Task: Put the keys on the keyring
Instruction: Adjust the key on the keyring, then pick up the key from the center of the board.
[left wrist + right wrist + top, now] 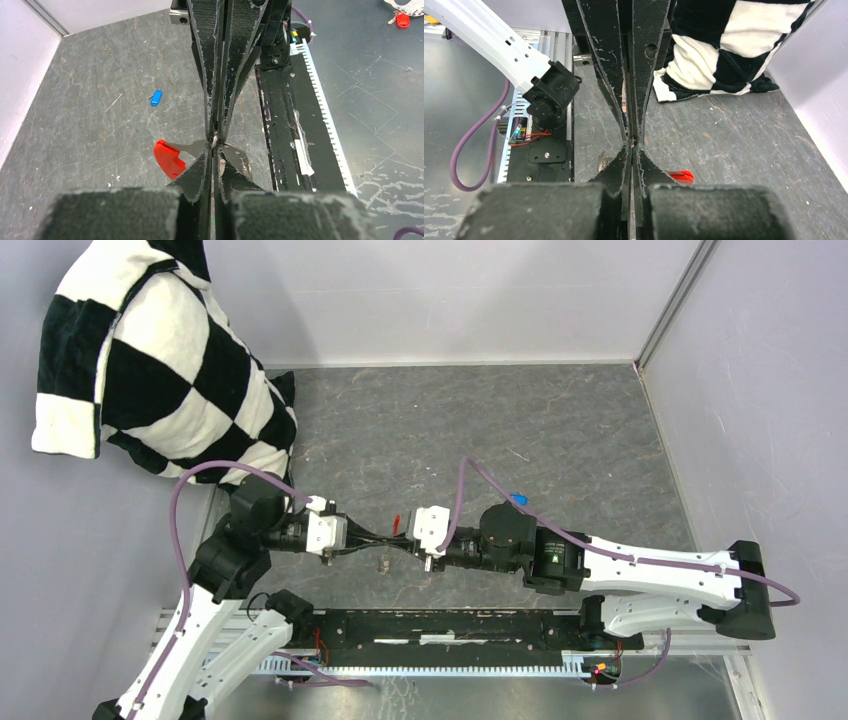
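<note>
Metal this thin slips easily: left hand [213,155] and right hand [216,131] both clamp tight on the keyring [170,159], so any opposing tug could drop it.

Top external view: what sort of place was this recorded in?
Most likely a lab robot test cell, not a home. A dark grey stone-patterned tabletop is boxed in by plain pale lilac wall panels, and a black metal mounting rail runs along its near edge.
</note>
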Available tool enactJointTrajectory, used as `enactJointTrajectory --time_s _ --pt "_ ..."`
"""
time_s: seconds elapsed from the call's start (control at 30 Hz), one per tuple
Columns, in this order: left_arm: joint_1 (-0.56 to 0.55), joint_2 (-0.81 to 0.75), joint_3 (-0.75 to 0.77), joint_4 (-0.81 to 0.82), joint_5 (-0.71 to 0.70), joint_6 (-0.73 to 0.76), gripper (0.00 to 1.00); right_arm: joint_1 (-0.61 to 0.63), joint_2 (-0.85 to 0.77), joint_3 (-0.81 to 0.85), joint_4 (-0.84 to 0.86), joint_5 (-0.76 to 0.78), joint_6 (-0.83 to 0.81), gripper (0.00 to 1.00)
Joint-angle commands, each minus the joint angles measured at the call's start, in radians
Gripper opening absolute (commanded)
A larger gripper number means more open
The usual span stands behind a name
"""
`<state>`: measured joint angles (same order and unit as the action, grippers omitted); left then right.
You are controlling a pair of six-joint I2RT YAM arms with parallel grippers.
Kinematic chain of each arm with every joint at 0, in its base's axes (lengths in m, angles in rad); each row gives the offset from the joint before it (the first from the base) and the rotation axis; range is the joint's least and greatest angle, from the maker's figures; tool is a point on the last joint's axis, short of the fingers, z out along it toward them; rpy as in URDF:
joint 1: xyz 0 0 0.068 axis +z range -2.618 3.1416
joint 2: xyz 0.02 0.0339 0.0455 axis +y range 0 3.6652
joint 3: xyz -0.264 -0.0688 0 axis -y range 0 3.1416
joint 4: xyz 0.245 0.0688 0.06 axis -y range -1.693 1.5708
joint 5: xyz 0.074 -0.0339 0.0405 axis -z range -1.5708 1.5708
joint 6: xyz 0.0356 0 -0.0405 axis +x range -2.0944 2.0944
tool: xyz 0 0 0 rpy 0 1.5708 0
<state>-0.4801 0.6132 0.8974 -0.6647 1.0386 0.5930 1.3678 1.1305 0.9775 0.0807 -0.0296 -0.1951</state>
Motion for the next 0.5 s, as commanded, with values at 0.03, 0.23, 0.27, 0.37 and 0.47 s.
enactJointTrajectory --time_s 0.03,0.23,0.27,0.37,0.47 --pt "-0.002 -0.010 0.005 0.047 -0.037 -0.034 0.02 0.008 0.000 0.033 0.047 -0.024 0.027 0.03" --pt "-0.002 -0.023 -0.012 0.046 -0.029 0.015 0.02 0.008 -0.030 0.032 0.037 -0.013 0.052 0.17" --pt "-0.002 -0.027 -0.018 0.046 -0.029 0.026 0.02 0.007 -0.039 0.028 0.036 -0.008 0.060 0.21" --pt "-0.002 -0.054 -0.032 0.046 -0.028 0.062 0.02 0.008 -0.068 0.018 0.024 0.023 0.089 0.36" --pt "-0.002 -0.076 -0.046 0.046 -0.020 0.087 0.02 0.004 -0.108 0.003 0.002 0.119 0.130 0.53"
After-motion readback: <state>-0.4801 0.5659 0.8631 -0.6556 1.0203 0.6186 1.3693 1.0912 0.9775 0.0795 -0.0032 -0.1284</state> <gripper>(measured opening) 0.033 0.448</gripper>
